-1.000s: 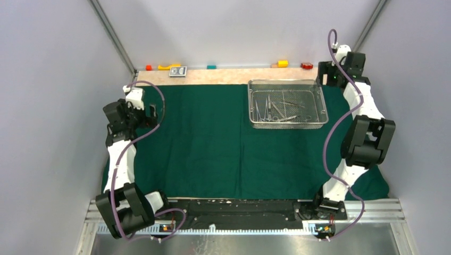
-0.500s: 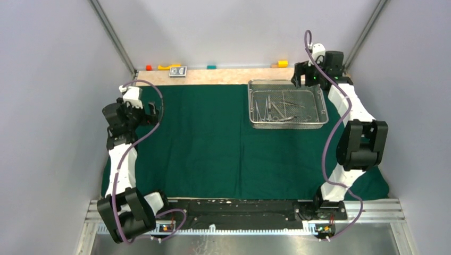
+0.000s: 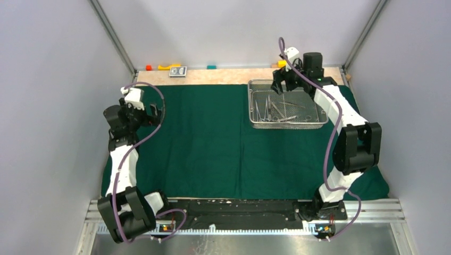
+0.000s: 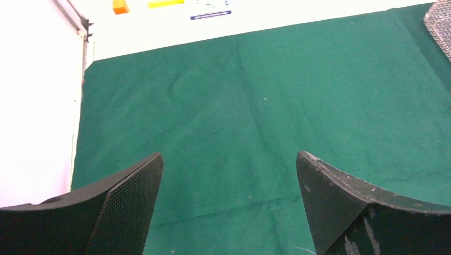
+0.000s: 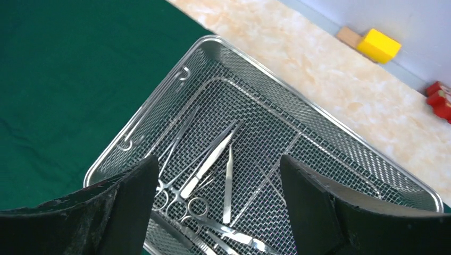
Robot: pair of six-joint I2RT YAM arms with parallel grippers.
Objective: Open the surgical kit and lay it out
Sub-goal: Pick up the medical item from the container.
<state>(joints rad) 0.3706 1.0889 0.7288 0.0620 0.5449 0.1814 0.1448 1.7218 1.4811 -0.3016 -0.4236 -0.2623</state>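
Green cloth [image 3: 213, 143]: 1 | mesh tray [image 5: 159, 101]: 1 | instruments [image 5: 228, 175]: several | left hand [image 4: 228, 159], right hand [image 5: 219, 159]: spread, empty

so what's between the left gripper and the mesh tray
Nothing but bare green cloth. The top view shows that stretch from the left gripper to the mesh tray with nothing on it.

Instruments [image 3: 274, 109] lie in the tray [image 3: 287, 125], set far right on the cloth [image 3: 213, 143].
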